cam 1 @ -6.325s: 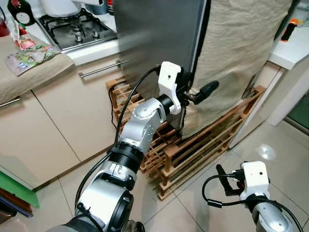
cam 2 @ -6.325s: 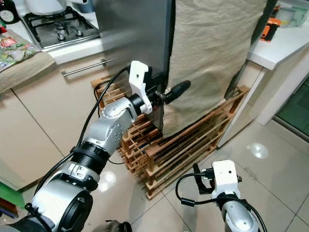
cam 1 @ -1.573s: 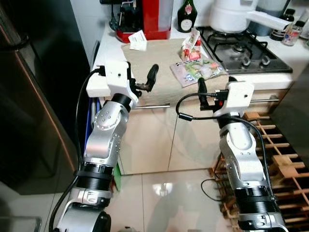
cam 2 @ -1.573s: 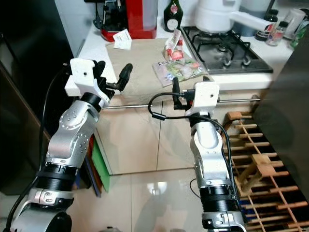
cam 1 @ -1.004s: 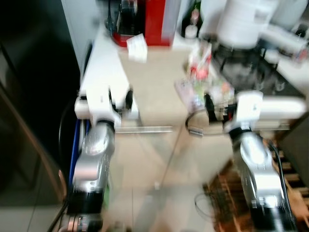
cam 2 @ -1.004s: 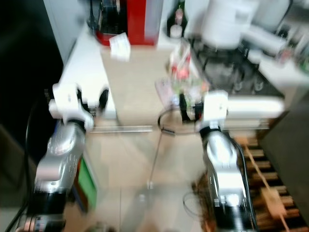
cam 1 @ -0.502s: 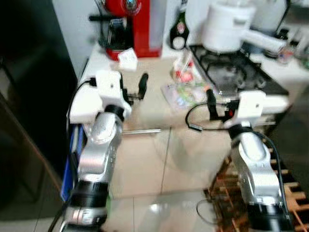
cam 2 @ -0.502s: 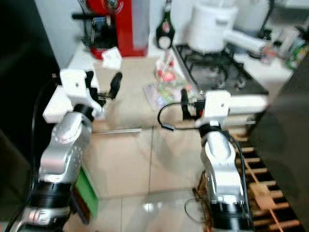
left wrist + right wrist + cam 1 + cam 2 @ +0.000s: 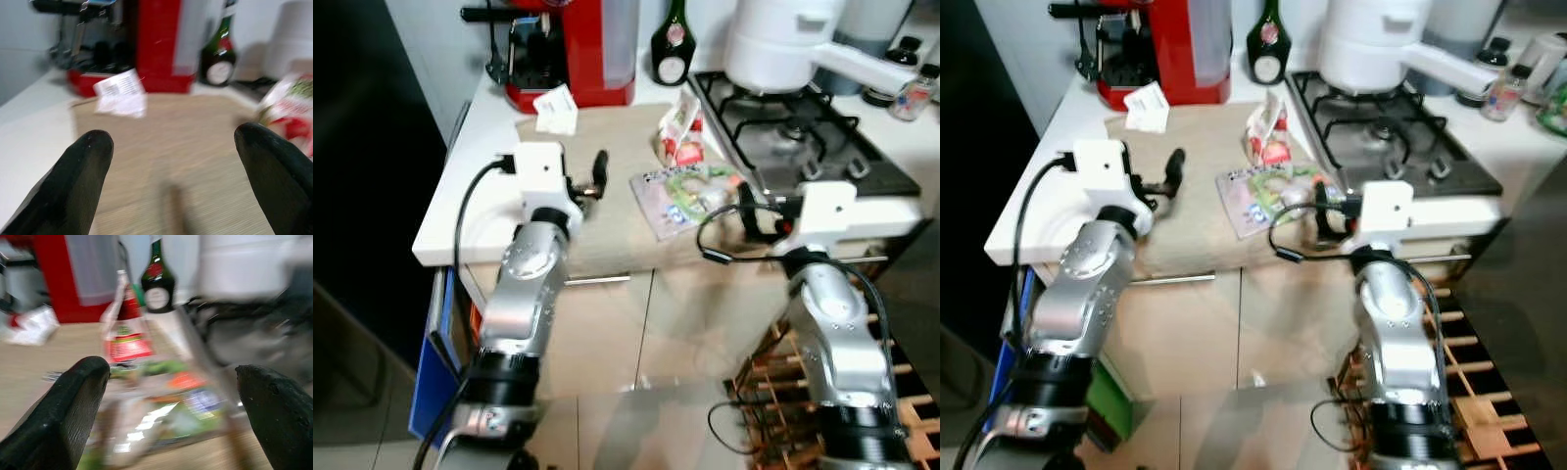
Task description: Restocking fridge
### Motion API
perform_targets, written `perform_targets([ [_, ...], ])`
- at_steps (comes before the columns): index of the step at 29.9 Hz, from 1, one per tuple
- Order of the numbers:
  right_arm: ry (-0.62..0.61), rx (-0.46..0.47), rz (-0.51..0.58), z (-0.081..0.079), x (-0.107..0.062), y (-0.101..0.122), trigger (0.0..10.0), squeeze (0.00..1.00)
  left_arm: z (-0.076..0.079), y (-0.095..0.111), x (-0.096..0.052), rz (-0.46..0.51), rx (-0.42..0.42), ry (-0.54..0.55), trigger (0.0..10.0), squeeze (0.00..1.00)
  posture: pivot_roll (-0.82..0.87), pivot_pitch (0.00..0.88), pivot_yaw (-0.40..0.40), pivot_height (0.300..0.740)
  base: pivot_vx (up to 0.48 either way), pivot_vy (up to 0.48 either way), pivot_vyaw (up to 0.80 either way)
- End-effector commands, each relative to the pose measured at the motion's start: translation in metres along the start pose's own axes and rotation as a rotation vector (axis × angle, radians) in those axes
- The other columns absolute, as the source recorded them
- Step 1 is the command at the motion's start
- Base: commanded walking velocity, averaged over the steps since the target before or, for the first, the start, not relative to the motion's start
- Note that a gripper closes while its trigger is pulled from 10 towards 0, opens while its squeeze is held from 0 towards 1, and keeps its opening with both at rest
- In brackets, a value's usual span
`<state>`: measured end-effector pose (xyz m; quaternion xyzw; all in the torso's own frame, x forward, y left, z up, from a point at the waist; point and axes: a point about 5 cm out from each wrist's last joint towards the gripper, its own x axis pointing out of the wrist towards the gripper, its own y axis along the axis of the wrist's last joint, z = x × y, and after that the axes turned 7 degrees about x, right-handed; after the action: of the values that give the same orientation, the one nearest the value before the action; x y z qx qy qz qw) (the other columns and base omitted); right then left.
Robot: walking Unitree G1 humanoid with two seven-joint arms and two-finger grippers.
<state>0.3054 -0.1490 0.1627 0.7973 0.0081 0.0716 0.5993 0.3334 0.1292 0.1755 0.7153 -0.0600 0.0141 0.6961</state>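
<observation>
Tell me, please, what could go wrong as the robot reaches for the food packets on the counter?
The right pincer is open near the flat salad bag, which lies just back from the counter edge; a nudge might shift it. The upright packet stands just behind, so a reach could topple it. The gas hob, carrying a white pot, lies close beside the right arm, and a wide swing might strike it.

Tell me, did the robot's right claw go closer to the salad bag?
Yes. The right gripper has moved forward over the counter edge, right beside the flat salad bag; earlier it hung over the floor by the wooden rack.
</observation>
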Motion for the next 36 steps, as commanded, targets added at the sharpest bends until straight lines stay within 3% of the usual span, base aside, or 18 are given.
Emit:
perform_targets([
  [1, -0.037, 0.044, 0.008, 0.009, -0.004, 0.008, 10.0, 0.00, 0.005, 0.007, -0.001, 0.026, 0.002, -0.025, 10.0, 0.00, -0.14, 0.025, -0.004, 0.736, 0.000, 0.000, 0.00],
  [7, -0.097, 0.163, -0.019, 0.002, -0.023, 0.012, 10.0, 0.00, -0.001, 0.009, 0.000, 0.037, 0.024, -0.022, 10.0, 0.00, -0.14, 0.031, 0.001, 0.736, 0.000, 0.000, 0.00],
  [13, -0.113, 0.198, -0.035, 0.001, -0.025, 0.013, 10.0, 0.00, -0.003, 0.011, 0.004, 0.042, 0.038, -0.028, 10.0, 0.00, -0.15, 0.024, 0.007, 0.736, 0.000, 0.000, 0.00],
  [17, -0.161, 0.282, -0.095, 0.008, -0.027, 0.005, 10.0, 0.00, -0.002, 0.013, 0.005, 0.046, 0.035, -0.030, 10.0, 0.00, -0.15, 0.023, 0.004, 0.736, 0.000, 0.000, 0.00],
  [36, -0.180, 0.348, -0.116, 0.015, 0.001, 0.009, 10.0, 0.00, -0.006, 0.010, 0.002, 0.036, 0.032, -0.009, 10.0, 0.00, -0.13, 0.049, -0.007, 0.736, 0.000, 0.000, 0.00],
])
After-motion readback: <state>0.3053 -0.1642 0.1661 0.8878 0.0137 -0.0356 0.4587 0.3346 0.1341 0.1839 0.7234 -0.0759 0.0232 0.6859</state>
